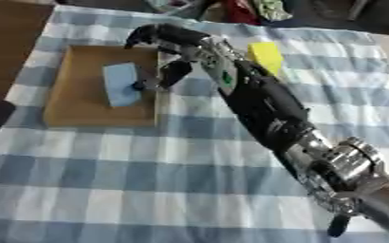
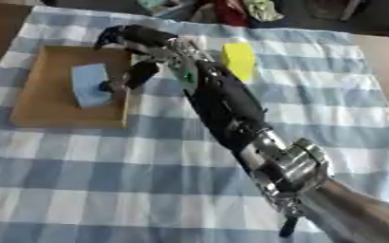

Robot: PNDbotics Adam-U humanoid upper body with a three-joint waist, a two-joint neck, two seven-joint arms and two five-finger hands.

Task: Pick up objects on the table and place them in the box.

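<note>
Left eye view first: the shallow brown cardboard box [image 1: 98,111] sits on the blue-and-white checked tablecloth [image 1: 148,175], toward the far left. Inside it lies a light blue rectangular block [image 1: 121,84], flat on the box floor, long axis running near-to-far, with the far end leaning a touch to the left. The robot's black right hand [image 1: 169,45] comes in along a long arm from the lower right and hangs over the box's right wall. Fingers are spread and only slightly bent, nothing between them; the thumb points down, its tip just beside the block's right edge, can't tell if it's touching. A yellow rectangular block [image 1: 266,57] sits on the cloth just past the forearm, outside the box, long axis also roughly near-to-far.

Right eye view: same layout, shifted a bit. The box [image 2: 65,116] holds the blue block [image 2: 90,85], same orientation. The right hand [image 2: 135,38] is wide open over the box's right side. The yellow block [image 2: 238,60] shows more clearly here, well apart from the box. Left hand shows only in part, at the left edge of the left eye view.
</note>
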